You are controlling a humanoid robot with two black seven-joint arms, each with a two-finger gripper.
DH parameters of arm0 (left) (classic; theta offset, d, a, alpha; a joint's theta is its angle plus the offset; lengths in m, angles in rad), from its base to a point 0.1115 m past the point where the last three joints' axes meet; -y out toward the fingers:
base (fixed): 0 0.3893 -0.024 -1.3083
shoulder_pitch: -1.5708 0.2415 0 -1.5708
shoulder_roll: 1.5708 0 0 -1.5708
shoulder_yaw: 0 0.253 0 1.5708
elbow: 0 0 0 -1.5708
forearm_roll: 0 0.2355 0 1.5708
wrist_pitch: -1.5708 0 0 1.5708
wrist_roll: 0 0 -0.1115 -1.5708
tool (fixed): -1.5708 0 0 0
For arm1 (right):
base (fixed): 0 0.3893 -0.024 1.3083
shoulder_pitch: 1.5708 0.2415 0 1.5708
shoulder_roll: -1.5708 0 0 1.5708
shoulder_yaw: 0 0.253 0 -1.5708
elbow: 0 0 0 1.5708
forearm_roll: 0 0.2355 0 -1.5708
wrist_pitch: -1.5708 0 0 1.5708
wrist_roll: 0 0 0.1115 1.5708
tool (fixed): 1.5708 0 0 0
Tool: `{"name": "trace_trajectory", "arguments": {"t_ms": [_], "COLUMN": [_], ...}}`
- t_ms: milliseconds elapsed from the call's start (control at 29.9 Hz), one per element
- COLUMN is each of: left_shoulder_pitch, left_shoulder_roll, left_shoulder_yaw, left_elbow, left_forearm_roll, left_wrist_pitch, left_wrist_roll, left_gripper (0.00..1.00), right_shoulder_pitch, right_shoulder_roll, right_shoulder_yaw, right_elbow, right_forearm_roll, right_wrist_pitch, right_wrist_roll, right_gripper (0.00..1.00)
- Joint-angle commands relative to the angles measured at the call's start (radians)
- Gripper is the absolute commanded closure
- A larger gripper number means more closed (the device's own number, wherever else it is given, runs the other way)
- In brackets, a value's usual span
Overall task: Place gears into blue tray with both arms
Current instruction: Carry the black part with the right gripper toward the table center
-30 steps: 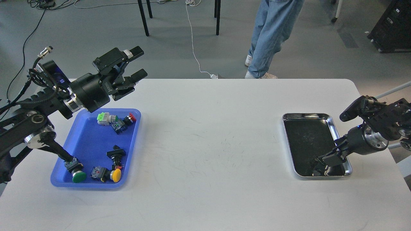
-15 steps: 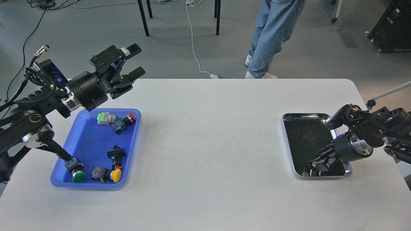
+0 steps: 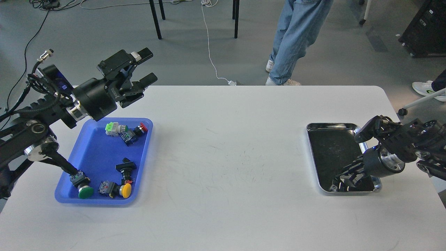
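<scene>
The blue tray (image 3: 94, 157) lies on the left of the white table and holds several coloured push-button switches. My left gripper (image 3: 147, 66) hangs open above the tray's far edge, with nothing between its fingers. My right gripper (image 3: 343, 182) reaches down into the near end of the silver-rimmed metal tray (image 3: 332, 126) on the right. Its fingers are dark against the tray's black inside and cannot be told apart. I cannot make out the gears; any in the metal tray are lost against the black floor and the gripper.
A person in jeans (image 3: 296, 38) stands beyond the table's far edge. Chair legs (image 3: 156, 21) and cables lie on the floor behind. A black case (image 3: 427, 28) sits at the far right. A white shoe (image 3: 423, 89) shows at the right edge.
My right gripper has moved left and lower into the near end of the metal tray. The left arm shifted slightly left, then held still. A white shoe has appeared at the right edge.
</scene>
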Motion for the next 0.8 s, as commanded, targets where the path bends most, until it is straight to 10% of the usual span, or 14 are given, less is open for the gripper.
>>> {"name": "trace_trajectory", "arguments": {"t_ms": [0,401,768], "left_shoulder_pitch": [0.000,0.000,0.000], "left_shoulder_roll": [0.000,0.008,0.008], "left_shoulder_yaw": [0.000,-0.001,-0.001], "left_elbow": [0.000,0.000,0.000], "left_forearm_roll": [0.000,0.000,0.000], "left_wrist_pitch": [-0.001,-0.001,-0.001], "left_wrist_roll": [0.000,0.000,0.000], "left_gripper": [0.02,0.02,0.02], "right_shoulder_pitch": [0.008,0.179,0.215], "right_shoulder_roll": [-0.007,0.015,0.319], "right_shoulder_yaw": [0.001,0.008,-0.001], "right_elbow": [0.004,0.075,-0.023], "right_forearm_roll": [-0.001,0.013,0.115], "right_wrist_pitch": [0.000,0.006,0.002], "right_wrist_roll": [-0.001,-0.001,-0.001], "right_gripper": [0.75,0.75,0.75]}}
